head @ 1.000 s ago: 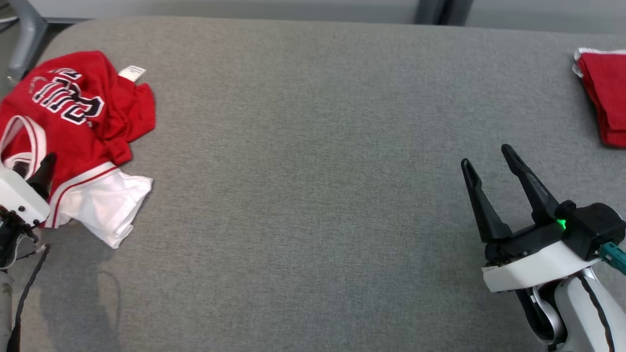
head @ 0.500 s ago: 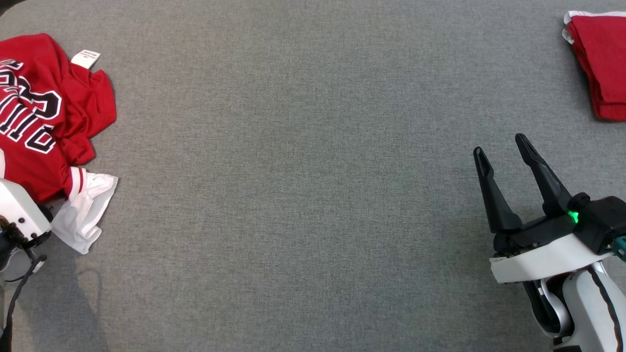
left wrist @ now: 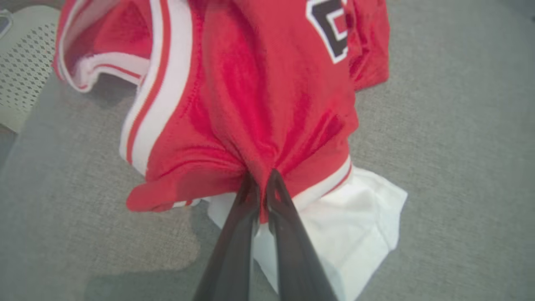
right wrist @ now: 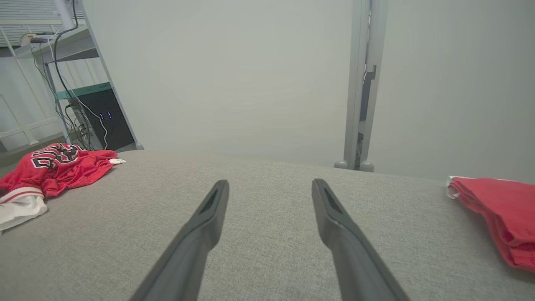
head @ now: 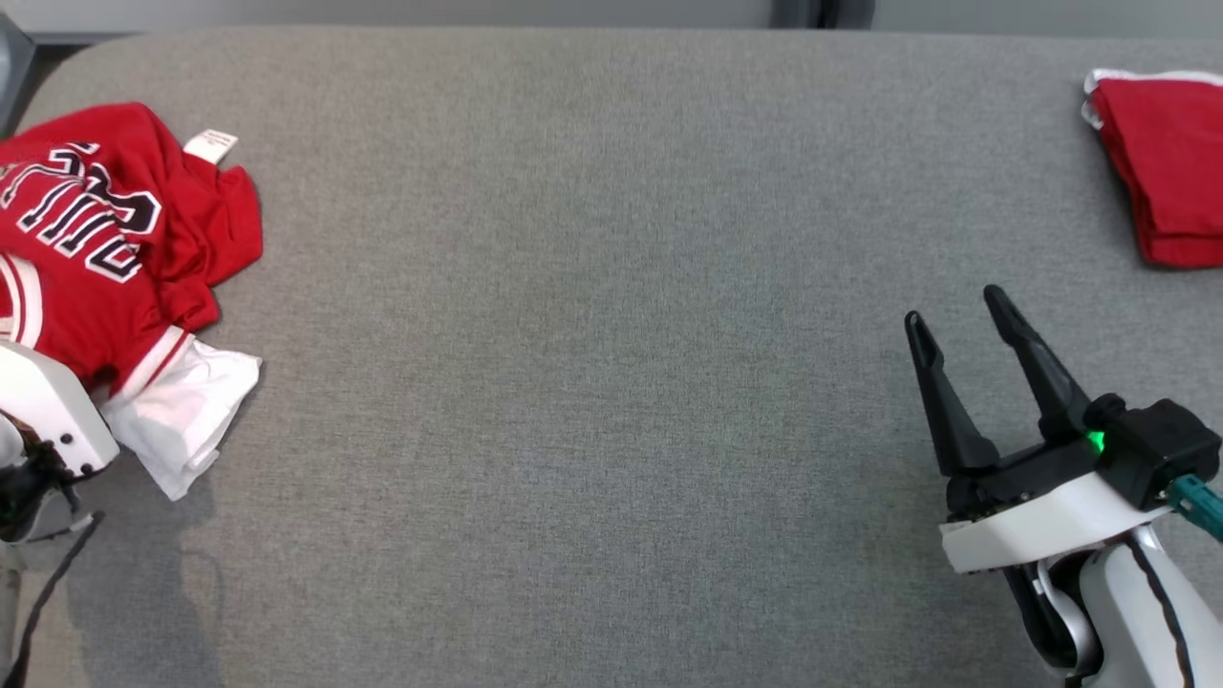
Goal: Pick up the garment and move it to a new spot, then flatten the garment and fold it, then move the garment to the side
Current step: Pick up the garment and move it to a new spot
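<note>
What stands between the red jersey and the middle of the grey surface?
Nothing visible does. The left hand is shut on the jersey, and the grey surface lies bare from there to the open right hand at the right.

A folded red cloth [head: 1166, 182] with a white edge lies near the far right corner of the grey fabric-covered desk [head: 611, 287]. Behind the desk stands a pale wall [right wrist: 234, 75] with a grey upright post [right wrist: 361, 83]. Off to the left are a black cabinet [right wrist: 117, 125] with tangled cables [right wrist: 79, 125], and a pale perforated panel [left wrist: 21, 71] just past the desk's edge.
</note>
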